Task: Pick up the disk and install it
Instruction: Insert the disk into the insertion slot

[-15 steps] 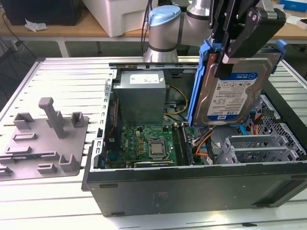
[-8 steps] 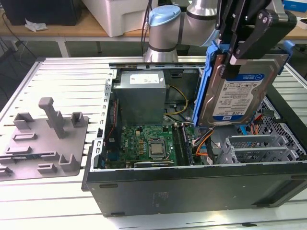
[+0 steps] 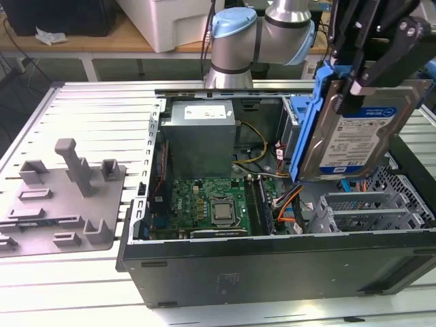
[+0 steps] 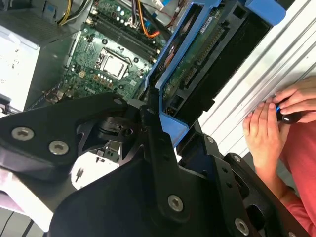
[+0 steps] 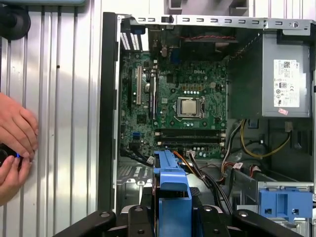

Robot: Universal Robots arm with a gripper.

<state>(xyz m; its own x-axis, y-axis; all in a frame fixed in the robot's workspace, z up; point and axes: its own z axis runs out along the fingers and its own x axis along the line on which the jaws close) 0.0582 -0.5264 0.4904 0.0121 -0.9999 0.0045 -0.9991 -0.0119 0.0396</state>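
Gripper (image 3: 366,83) holds the disk (image 3: 355,139) on edge, clear above the case (image 3: 272,269)

Computer case (image 3: 272,272) lies open on the slatted table (image 3: 82,109). Inside it: power supply (image 3: 201,133) at the far side, motherboard (image 3: 197,204) in front of that with the CPU (image 3: 223,211) on it, drive cage (image 3: 361,211) at the exterior view's right. Fixture plate (image 3: 58,204) is on the table to the exterior view's left, apart from the case. Disk (image 3: 354,129) is in the gripper (image 3: 371,82), on edge, above the drive-cage end. Robot arm (image 3: 231,41) is behind the case. A person's hands (image 5: 15,143) are over the table just beside the case wall.
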